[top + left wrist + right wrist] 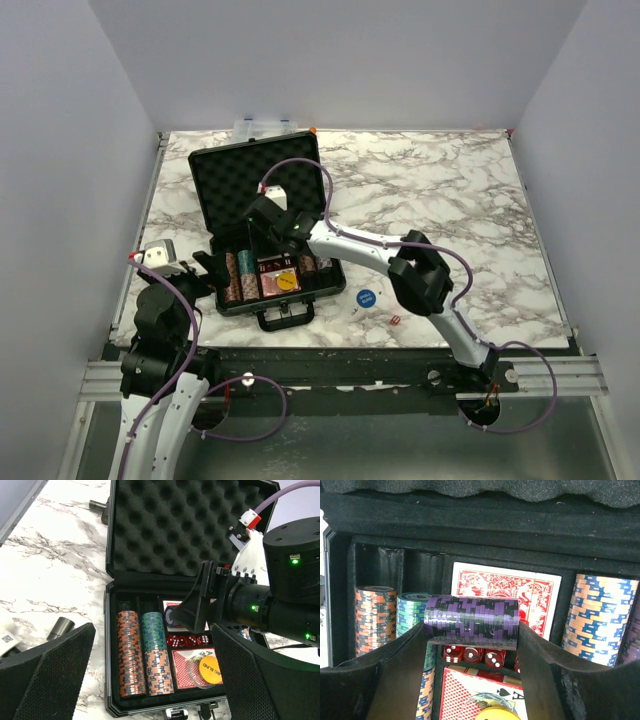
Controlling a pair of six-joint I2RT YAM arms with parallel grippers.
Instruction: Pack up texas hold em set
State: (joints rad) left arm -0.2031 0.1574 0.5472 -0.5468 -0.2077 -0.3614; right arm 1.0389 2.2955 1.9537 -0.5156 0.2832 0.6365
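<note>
The black briefcase (300, 296) lies open at the front left, its foam lid (255, 175) upright. Inside are orange chip stacks (130, 652), green chips (152, 627), red dice (188, 640), red-backed decks (505, 592) and a yellow button (210, 670). My right gripper (471, 630) hovers over the case's middle, shut on a sideways stack of purple chips (471, 620) held above the dice. My left gripper (152, 672) stands open at the case's front left corner, holding nothing. A blue round button (366, 297) and a tiny red die (394, 319) lie on the table right of the case.
A clear plastic box (268, 127) sits behind the lid at the table's back edge. A dark cylinder (62, 627) lies on the marble left of the case. Grey walls enclose the table on three sides.
</note>
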